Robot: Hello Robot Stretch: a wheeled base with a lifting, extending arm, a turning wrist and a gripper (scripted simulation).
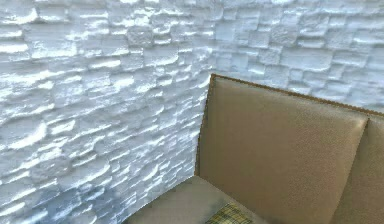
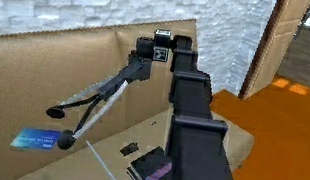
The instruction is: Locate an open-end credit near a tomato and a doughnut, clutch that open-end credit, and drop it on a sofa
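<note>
You will find a small, flat blue rectangular card point(image 2: 35, 140), long edge roughly level and face turned outward, low in front of the backrest of the tan leather-look sofa point(image 2: 24, 70). You cannot tell whether it touches the seat cushion beneath it.

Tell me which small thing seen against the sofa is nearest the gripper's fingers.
The flat blue card, right at the tips of the gripper. The small dark thing and the purple-edged one lie farther off, beside the arm.
</note>
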